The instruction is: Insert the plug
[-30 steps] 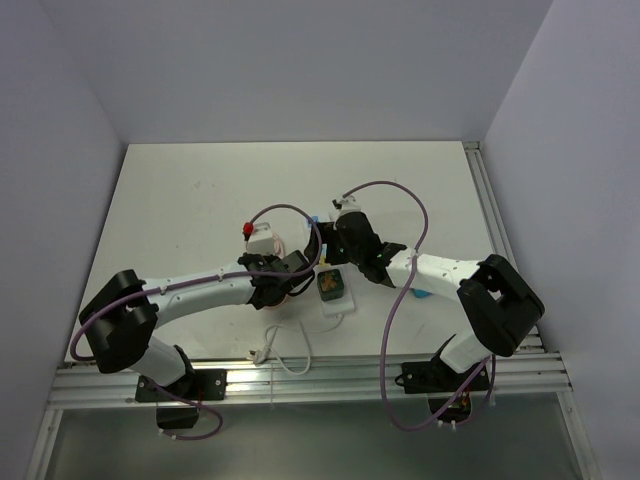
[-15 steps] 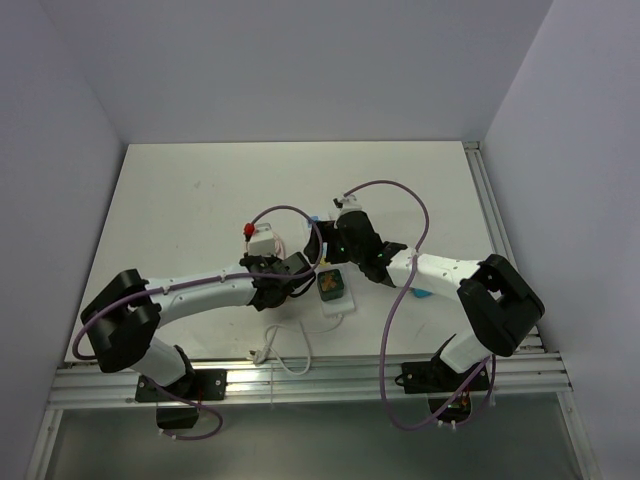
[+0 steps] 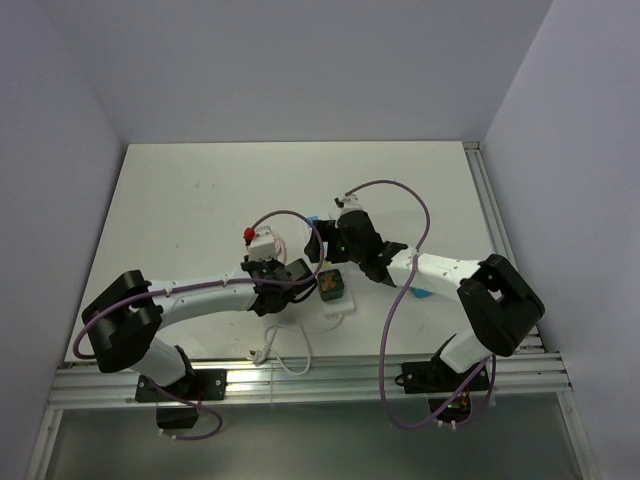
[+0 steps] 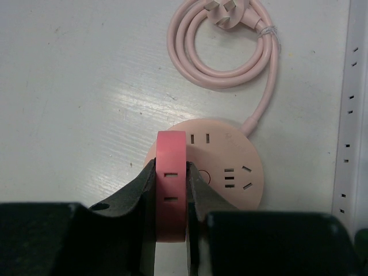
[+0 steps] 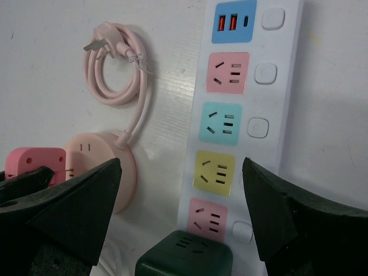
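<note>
My left gripper (image 4: 171,172) is shut on a pink-red cube adapter (image 4: 171,195) and holds it on edge over the left part of a round pink socket hub (image 4: 230,172). The hub's pink cord (image 4: 218,57) lies coiled beyond it, with its plug (image 4: 227,8) loose on the table. In the top view the left gripper (image 3: 290,278) hides the cube. My right gripper (image 5: 181,167) is open and empty above a white power strip (image 5: 276,115) with coloured sockets. The pink cube (image 5: 34,161) and the hub (image 5: 95,155) show at the left of the right wrist view.
A dark green cube adapter (image 5: 184,256) sits in the near end of the strip, also in the top view (image 3: 331,284). The strip's edge (image 4: 351,115) runs right of the hub. A white cable (image 3: 285,352) lies near the front edge.
My left gripper has barely moved with the pink cube in it. The right arm has barely moved.
</note>
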Available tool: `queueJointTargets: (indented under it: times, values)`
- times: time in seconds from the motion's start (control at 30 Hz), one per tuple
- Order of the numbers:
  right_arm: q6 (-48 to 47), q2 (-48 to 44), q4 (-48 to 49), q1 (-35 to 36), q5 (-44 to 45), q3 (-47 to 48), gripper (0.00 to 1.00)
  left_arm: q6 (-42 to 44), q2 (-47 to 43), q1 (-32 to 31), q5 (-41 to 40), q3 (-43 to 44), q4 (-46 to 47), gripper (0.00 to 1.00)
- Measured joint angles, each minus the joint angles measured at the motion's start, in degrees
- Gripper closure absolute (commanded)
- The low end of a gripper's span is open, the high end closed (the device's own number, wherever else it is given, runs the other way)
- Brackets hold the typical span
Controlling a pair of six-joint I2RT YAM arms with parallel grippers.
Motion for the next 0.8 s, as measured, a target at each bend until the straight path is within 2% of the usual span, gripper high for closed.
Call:
queueJointTargets:
  times: [0.37,0.8]
  values:
    - [0.2,0.0,0.2,-0.4,-0.8,-0.6,0.08,-2.0,-2.9,-0.3,1.1,-5.0,4.9,1.0]
    - [0.2,0.0,0.4,-0.7,-1.0,-0.6,0.08,-1.4,3.1,-0.7,-0.2,0.5,0.3,1.0]
